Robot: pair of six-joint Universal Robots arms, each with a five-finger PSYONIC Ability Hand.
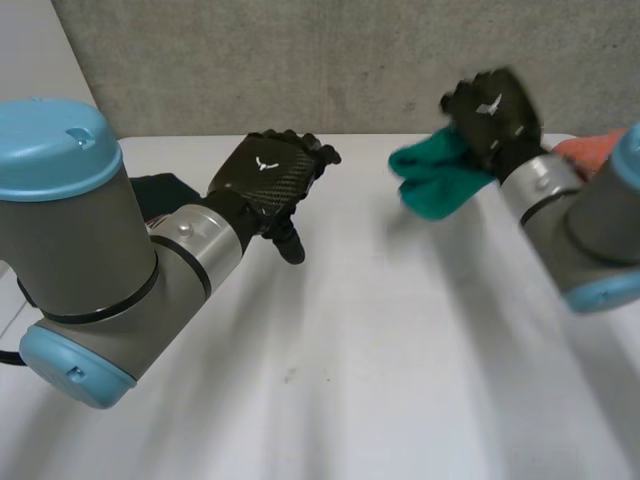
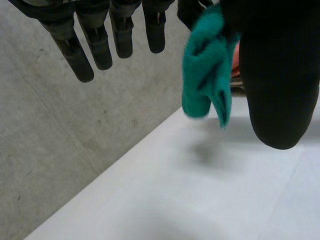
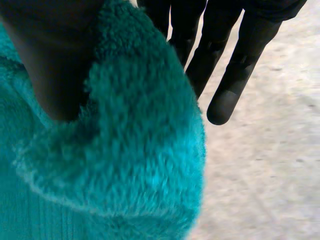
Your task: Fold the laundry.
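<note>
The right robot hand holds a teal cloth clear of the white worktop, near its far edge on the robot's right. In the right wrist view the thumb presses into the fleecy cloth, which bunches under the palm, while the fingers reach straight past it. The cloth hangs in a crumpled bundle, its shadow on the worktop below. The left robot hand hovers over the worktop, well apart from the cloth, open and holding nothing. An orange cloth shows just beyond the right arm.
</note>
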